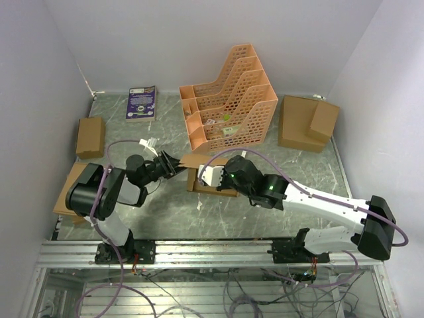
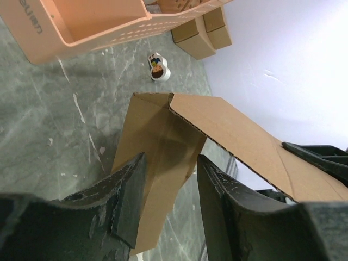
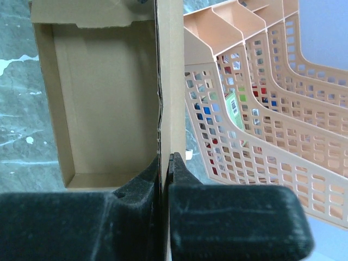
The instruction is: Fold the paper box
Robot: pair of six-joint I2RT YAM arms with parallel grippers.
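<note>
I am midway through the folding. The paper box (image 1: pixel 197 162) sits in the middle of the table (image 1: pixel 172 215), just in front of the orange file rack (image 1: pixel 228 106). My right wrist view shows its tray with a floor and raised walls, and a long lid panel stands up from it. My right gripper (image 3: pixel 165 157) is pinched fully shut on the thin edge of the upright panel on the rack side, which steadies the box. My left gripper (image 2: pixel 171 160) is partly open at the box's left end, and a creased flap shows through the gap between its jaws. It grips nothing, and I cannot tell whether either finger touches the cardboard. I judge the step in hand to be turning that end flap in. The next move calls for pressing the flap along its crease while my right hand holds firm, without buckling the panel or shoving the box into the rack.
</note>
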